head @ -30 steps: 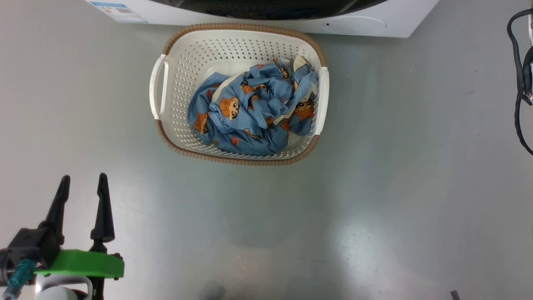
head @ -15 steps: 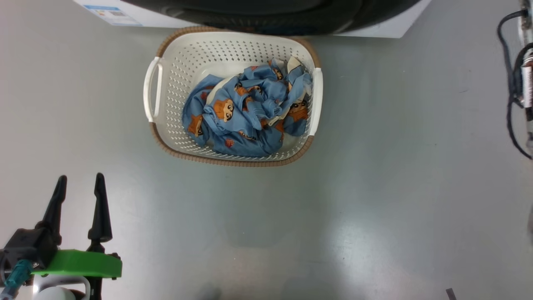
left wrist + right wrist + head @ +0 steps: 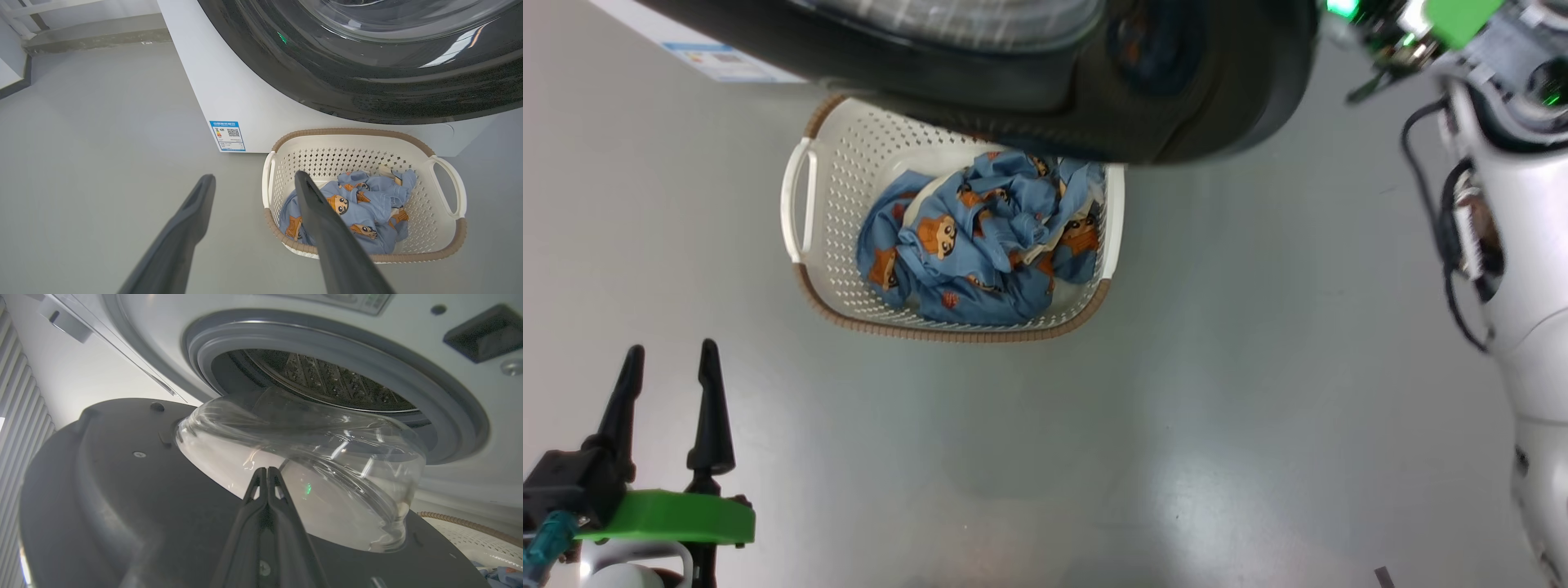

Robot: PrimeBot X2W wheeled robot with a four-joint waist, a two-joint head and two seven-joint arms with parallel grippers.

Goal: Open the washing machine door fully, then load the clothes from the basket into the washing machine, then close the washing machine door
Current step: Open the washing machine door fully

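large round glossy black door [image 3: 1045,106] has swung out over the cream perforated plastic basket [image 3: 833,204], not yet fully open; right gripper [image 3: 267,475] pressed together near its glass, left gripper [image 3: 667,384] spread; blue bear-print clothes [image 3: 980,245] lie in basket, loading and closing remain.

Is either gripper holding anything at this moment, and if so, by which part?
Nothing is held. The left gripper is open and empty; the right gripper is shut with nothing between its fingers, tips by the glass of the washing machine door.
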